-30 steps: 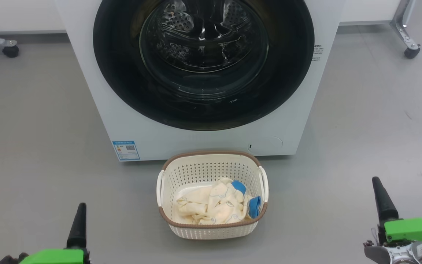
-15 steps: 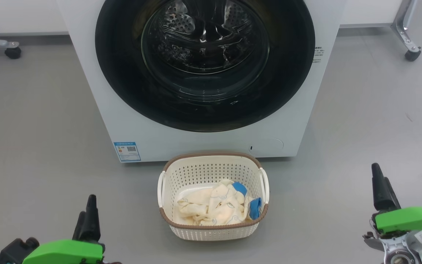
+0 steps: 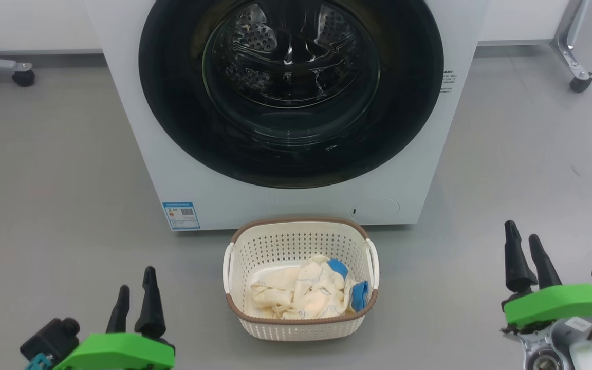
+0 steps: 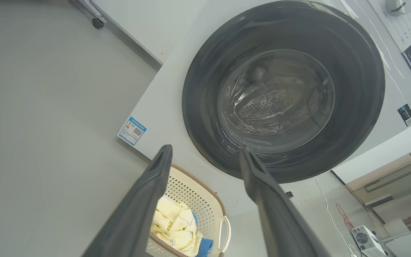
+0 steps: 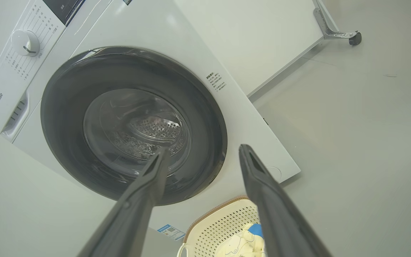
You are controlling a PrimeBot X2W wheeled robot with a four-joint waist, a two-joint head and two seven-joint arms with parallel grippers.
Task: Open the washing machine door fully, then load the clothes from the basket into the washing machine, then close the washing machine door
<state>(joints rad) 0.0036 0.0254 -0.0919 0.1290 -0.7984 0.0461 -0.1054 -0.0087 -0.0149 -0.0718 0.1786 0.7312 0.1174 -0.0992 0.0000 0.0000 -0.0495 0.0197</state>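
The left gripper point(image 3: 135, 280) and the right gripper point(image 3: 521, 231) both have their fingers spread apart and hold nothing, and the closed washing machine door point(image 3: 291, 77) stands well ahead between them, big, hard, shiny and likely slippery, so its edge looks best to pull.

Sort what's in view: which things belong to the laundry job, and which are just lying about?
Belongs to the job:
washing machine
washing machine door, shut
basket
clothes, in the basket
left gripper and right gripper, both open and empty

Just lying about:
left caster leg
right caster leg
small white fan box on the floor
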